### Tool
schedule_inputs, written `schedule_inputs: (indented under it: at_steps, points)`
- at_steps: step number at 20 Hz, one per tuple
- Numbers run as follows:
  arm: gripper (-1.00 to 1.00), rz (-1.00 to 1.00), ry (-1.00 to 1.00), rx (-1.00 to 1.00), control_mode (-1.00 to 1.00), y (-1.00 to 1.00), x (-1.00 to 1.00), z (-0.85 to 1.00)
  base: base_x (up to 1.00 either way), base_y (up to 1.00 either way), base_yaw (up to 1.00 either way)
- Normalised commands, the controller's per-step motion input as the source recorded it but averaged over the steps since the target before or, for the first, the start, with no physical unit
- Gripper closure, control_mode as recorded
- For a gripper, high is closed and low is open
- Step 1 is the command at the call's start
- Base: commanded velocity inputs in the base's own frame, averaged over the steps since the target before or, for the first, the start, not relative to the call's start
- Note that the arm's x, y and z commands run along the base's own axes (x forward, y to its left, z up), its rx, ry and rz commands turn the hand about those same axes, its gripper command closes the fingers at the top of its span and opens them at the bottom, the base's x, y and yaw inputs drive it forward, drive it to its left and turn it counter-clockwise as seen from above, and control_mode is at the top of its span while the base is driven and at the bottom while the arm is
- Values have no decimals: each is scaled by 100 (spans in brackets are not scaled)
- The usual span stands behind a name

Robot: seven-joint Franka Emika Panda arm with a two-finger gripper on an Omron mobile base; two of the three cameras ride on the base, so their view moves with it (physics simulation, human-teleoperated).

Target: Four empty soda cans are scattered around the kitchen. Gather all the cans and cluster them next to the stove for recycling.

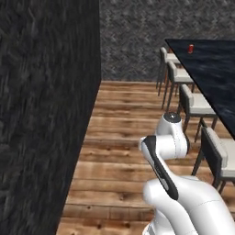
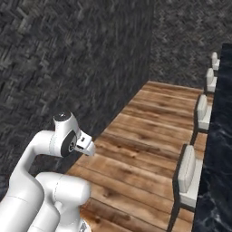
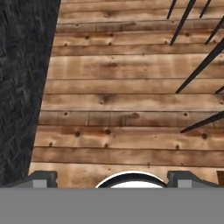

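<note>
One red soda can (image 1: pixel 190 48) stands upright near the far end of a long dark marble counter (image 1: pixel 215 78), well ahead and to the right of me. The stove is out of view. My arm is folded close over the base, far from the can. In the hand view my gripper (image 3: pixel 114 179) points down at bare wooden floor. Its two dark fingertips (image 3: pixel 41 178) stand wide apart, open, with nothing between them.
A tall dark textured wall (image 1: pixel 46 114) runs close along my left. White-seated stools (image 1: pixel 195 103) line the counter's near side, their dark legs (image 3: pixel 197 74) showing in the hand view. A wooden floor lane (image 1: pixel 124 137) runs between wall and stools to a grey back wall (image 1: pixel 133 41).
</note>
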Motion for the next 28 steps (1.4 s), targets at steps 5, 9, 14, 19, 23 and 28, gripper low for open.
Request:
schedule_inputs:
  at_steps: [5, 9, 14, 19, 23, 28]
  points:
    - [-100, 0, 0, 0, 100, 0, 0, 0, 71, 3, 0]
    - [-100, 0, 0, 0, 100, 0, 0, 0, 69, 2, 0]
    - [-100, 0, 0, 0, 100, 0, 0, 0, 68, 1, 0]
    - [-100, 0, 0, 0, 100, 0, 0, 0, 67, 0, 0]
    - [-100, 0, 0, 0, 100, 0, 0, 0, 67, 0, 0]
    - [-100, 0, 0, 0, 100, 0, 0, 0, 66, 0, 0]
